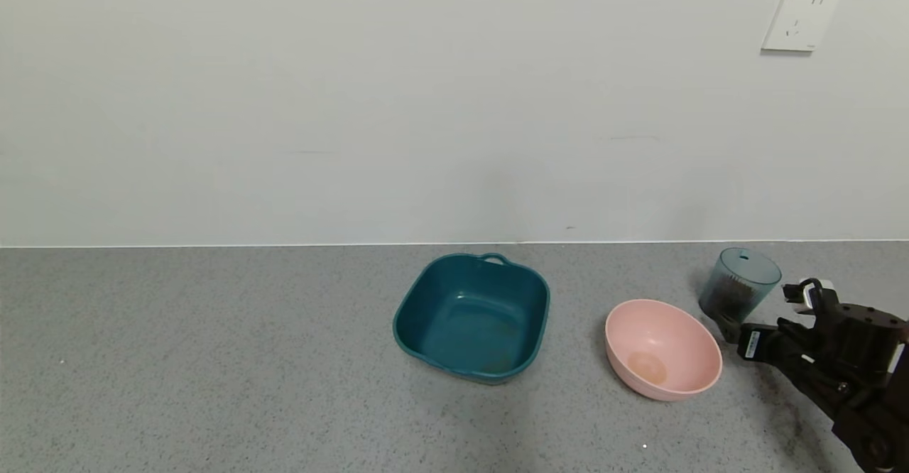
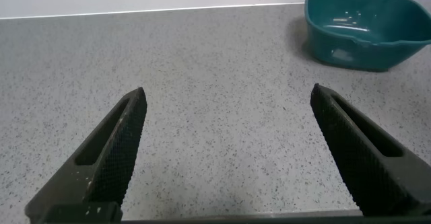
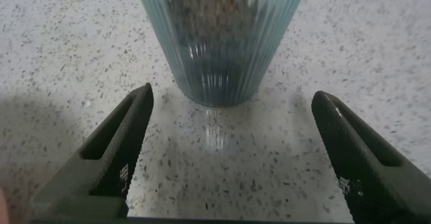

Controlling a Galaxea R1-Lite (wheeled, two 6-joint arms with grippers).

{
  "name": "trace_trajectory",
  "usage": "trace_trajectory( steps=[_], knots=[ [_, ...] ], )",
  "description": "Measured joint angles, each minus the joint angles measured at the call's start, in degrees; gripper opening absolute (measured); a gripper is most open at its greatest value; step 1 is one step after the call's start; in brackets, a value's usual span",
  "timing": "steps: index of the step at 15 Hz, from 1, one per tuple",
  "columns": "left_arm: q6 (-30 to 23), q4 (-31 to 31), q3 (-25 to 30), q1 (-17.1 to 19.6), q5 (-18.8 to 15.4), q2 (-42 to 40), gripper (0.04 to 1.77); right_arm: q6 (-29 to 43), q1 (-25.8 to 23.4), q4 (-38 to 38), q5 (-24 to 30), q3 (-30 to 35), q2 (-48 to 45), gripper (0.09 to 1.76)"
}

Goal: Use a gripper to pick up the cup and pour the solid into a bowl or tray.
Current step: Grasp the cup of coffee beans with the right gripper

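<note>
Carefully now — my right gripper (image 3: 225, 150) gapes wide just short of the cup (image 1: 738, 292), which stands behind the pink bowl (image 1: 664, 349); nudging its base could topple it — spilling the solid (image 3: 215, 9).

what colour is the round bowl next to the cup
Pale pink; the round bowl shows best in the head view.

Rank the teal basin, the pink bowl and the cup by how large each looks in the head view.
1. Teal basin, clearly largest.
2. Pink bowl.
3. Cup, smallest; it stands slightly farther back, but the gap looks too big for distance to explain.
</note>
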Motion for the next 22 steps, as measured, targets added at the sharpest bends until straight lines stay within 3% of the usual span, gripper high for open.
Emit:
trace_trajectory(
  steps=[14,22],
  knots=[
    [0.0,0.0,0.0,0.0,0.0,0.0,1.75,0.8,0.2,0.0,-0.1,-12.5,5.6,1.71],
    [0.0,0.0,0.0,0.0,0.0,0.0,1.75,0.7,0.8,1.6,-0.2,-15.9,7.0,1.71]
  ],
)
